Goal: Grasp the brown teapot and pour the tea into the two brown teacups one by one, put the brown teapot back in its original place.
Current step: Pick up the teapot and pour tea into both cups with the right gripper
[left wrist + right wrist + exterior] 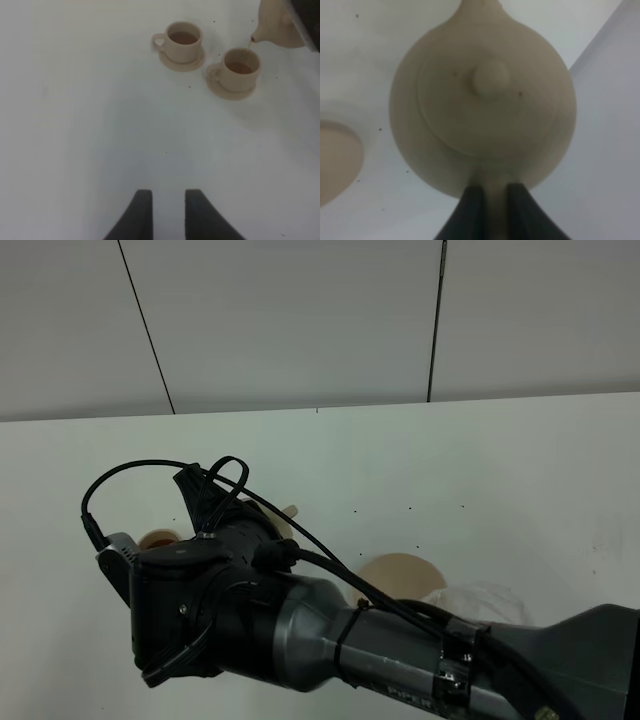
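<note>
two small tan clay teacups [184, 39] [242, 68], each holding brown tea, are seen on matching round saucers on the white worktop [100, 125]. the round tan clay teapot [280, 27] is tilted, its spout over the nearer cup's rim. the left gripper's dark fingers [141, 215] are held slightly apart, gripping nothing.

A white worktop [520, 470] carries tiny dark specks. Behind its far edge stands a pale wall [300, 320] with 2 dark seams.
</note>
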Robot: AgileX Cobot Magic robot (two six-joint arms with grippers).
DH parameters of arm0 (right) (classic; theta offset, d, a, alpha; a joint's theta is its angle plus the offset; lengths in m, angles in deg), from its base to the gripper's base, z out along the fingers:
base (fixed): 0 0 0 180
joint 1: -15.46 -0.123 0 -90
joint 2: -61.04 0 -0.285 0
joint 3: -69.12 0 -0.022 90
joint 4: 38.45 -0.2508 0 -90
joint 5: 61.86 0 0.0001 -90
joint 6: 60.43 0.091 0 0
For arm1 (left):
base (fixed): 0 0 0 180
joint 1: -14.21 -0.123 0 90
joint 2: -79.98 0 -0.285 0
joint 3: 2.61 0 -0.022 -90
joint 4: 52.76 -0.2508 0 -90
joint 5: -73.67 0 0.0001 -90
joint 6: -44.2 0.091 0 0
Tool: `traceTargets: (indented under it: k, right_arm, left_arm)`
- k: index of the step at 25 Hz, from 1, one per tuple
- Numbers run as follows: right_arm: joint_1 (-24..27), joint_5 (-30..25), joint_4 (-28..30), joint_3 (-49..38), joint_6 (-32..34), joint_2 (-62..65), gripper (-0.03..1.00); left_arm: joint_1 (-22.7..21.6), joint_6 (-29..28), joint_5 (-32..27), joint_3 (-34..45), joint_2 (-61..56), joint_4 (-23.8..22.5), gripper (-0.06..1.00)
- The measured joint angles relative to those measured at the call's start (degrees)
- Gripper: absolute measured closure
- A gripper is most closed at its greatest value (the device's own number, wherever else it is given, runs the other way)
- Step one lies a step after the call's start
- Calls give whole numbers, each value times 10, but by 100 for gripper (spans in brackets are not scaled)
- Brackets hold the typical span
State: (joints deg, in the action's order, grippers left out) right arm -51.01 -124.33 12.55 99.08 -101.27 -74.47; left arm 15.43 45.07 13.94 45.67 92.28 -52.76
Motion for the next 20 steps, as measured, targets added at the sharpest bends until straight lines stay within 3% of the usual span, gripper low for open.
traceTargets:
  k: [20]
  right_arm:
    - [-7,-9,17,0,0,0,87]
  left_arm:
    - [0,0,0,0,0,0,71]
